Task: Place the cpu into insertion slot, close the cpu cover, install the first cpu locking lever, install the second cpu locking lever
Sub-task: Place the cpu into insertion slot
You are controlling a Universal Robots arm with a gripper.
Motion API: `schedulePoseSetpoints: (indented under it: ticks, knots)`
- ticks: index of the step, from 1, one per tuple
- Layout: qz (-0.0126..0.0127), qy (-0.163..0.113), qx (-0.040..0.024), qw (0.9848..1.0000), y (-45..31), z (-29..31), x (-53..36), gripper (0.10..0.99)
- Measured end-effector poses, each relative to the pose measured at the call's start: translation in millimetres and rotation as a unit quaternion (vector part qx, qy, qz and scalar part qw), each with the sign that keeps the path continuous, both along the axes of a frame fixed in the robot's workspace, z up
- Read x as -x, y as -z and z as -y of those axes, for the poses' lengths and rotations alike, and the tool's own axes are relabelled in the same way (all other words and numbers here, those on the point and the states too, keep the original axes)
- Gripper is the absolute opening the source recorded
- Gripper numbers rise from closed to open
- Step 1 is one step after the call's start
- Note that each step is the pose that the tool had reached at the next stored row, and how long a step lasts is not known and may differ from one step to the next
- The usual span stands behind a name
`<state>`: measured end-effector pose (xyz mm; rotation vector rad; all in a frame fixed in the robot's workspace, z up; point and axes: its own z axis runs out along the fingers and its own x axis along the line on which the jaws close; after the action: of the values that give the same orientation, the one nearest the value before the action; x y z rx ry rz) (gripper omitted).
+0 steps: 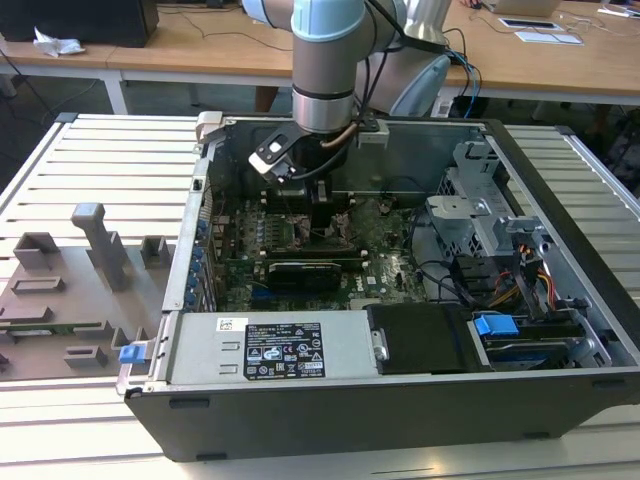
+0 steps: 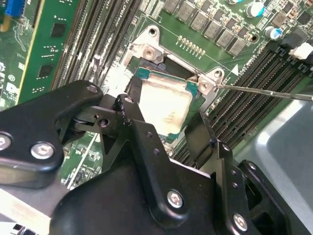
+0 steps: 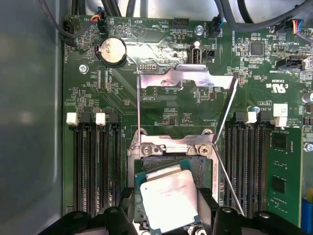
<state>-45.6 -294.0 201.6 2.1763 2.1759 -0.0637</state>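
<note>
The cpu [image 3: 168, 196] [image 2: 164, 105], silver top with a green rim, is between my gripper's black fingers [image 2: 128, 108] and sits slightly askew just over the insertion slot [image 3: 205, 169] [image 2: 146, 73]. My gripper [image 3: 168, 218] [image 2: 164, 120] [image 1: 325, 215] is open around it, deep inside the computer case. Beyond the slot, the cpu cover [image 3: 186, 81], a silvery frame, stands swung open on its hinge. One thin locking lever [image 3: 230, 183] [image 2: 264, 91] sticks out loose beside the socket, and another thin lever [image 3: 138, 112] runs along the cover's other side.
Black memory slots [image 3: 95, 166] [image 3: 244, 166] flank the socket, and a green memory card [image 3: 281, 181] stands further out. The case holds a power supply [image 1: 270, 350] and a drive cage [image 1: 480, 230]. A grey fixture plate [image 1: 70, 290] lies at the exterior view's left.
</note>
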Motion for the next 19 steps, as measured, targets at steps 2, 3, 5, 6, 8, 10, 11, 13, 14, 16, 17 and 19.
schedulePoseSetpoints:
  ticks: [2,3,5,6,8,10,11,13,14,16,17,19]
  knots:
    - [0.0001,-0.005,-0.0001,1.0000,-2.1,0.0,0.0,0.620]
    - [0.0001,-0.011,-0.0001,0.9999,-2.1,0.0,0.0,0.620]
    - [0.0000,-0.036,-0.0001,0.9993,-2.2,0.0,0.0,0.620]
    - [0.0000,-0.045,-0.0002,0.9990,-2.2,0.0,0.0,0.620]
    - [0.0001,-0.064,-0.0026,0.9980,-2.0,0.1,0.0,0.620]
    - [0.0005,-0.073,-0.0081,0.9973,-1.4,0.1,0.0,0.620]
    - [0.0005,-0.078,-0.0097,0.9969,-0.9,0.4,0.0,0.620]
    - [0.0007,-0.087,-0.0118,0.9961,-0.2,1.6,0.0,0.620]
    - [0.0007,-0.090,-0.0123,0.9959,-0.1,2.4,0.0,0.620]
    - [0.0008,-0.095,-0.0150,0.9953,0.1,6.5,0.0,0.620]
    - [0.0010,-0.098,-0.0178,0.9951,0.1,9.3,0.0,0.620]
    - [0.0017,-0.101,-0.0247,0.9946,0.4,13.2,0.0,0.620]
